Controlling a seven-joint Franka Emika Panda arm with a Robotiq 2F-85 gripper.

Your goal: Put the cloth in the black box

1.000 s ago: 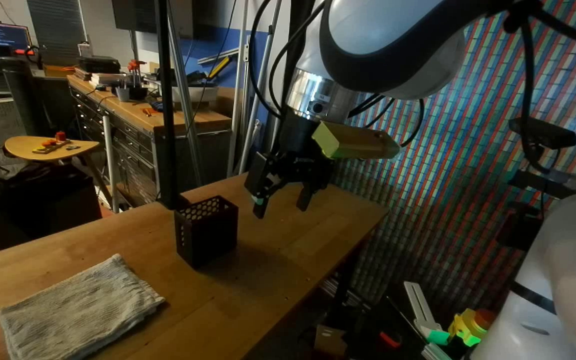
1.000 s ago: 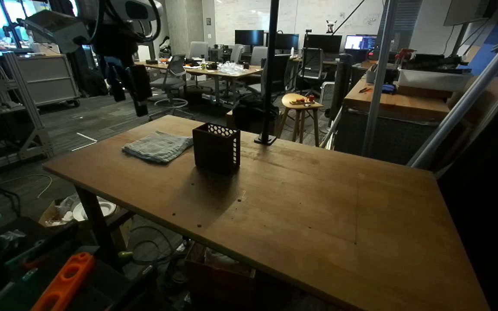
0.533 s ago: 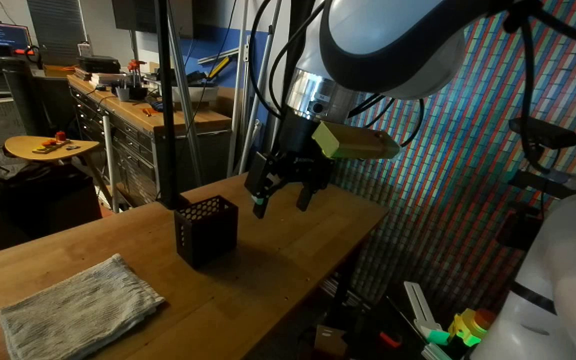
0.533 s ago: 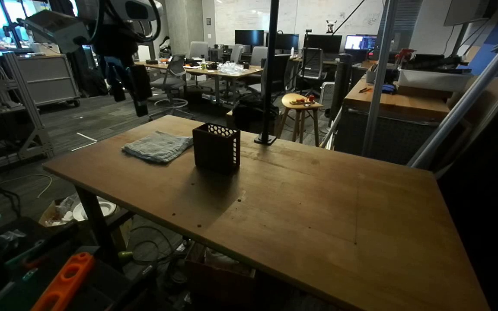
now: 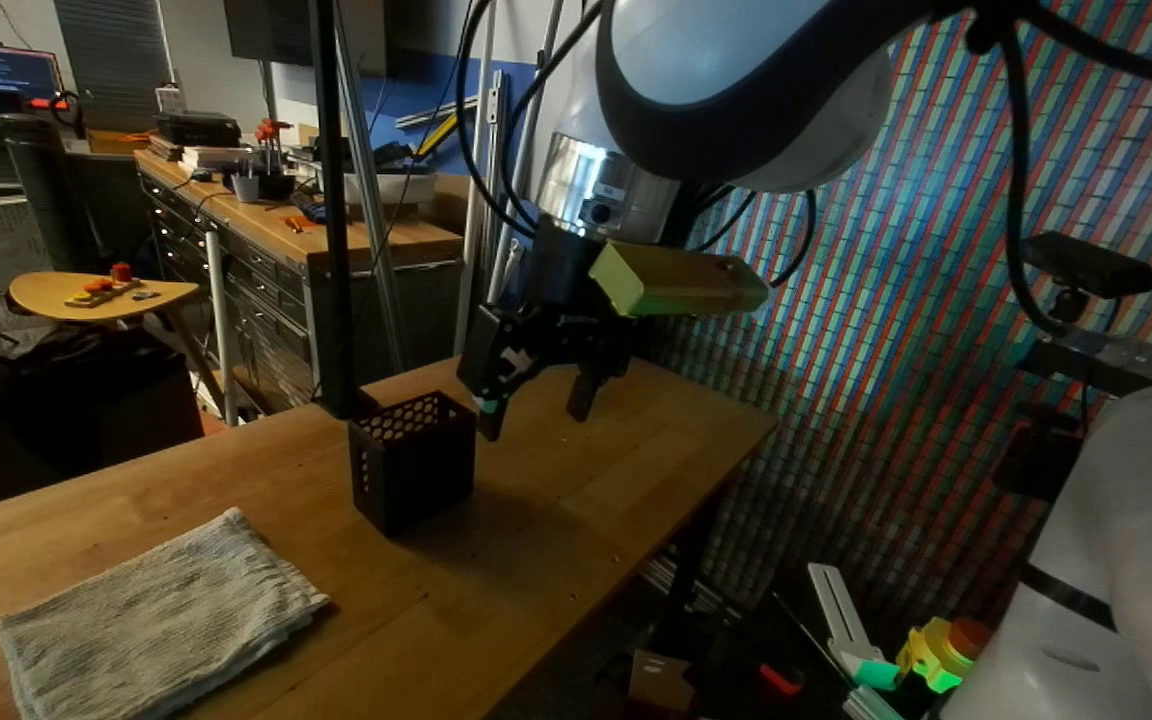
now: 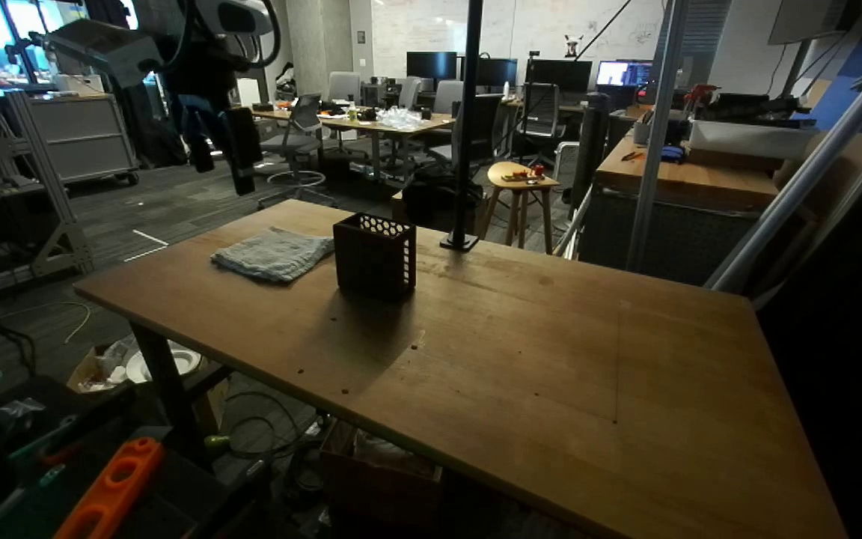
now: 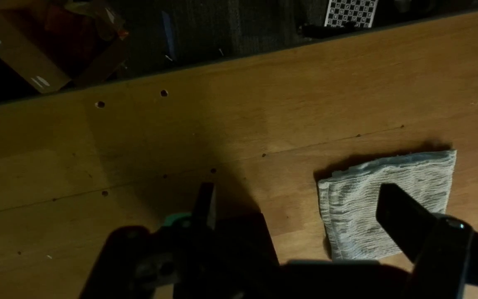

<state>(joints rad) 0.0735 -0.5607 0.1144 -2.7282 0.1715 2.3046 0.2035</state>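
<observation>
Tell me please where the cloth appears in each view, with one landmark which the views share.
In an exterior view: the cloth is at lower left.
In an exterior view: the cloth is left of centre.
In the wrist view: the cloth is at lower right, partly behind one gripper finger.
Shared landmark: the black box, upright in both exterior views; in the wrist view only a dark part shows, below centre.

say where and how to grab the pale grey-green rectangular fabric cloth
Probably pinch the middle of the cloth, coming straight down from above with the open black hand. It lies nearly flat on the brown wooden table, with no side standing up to grip, and looks wider than the open-topped perforated black box, so gathering it centrally should help it fit.
</observation>
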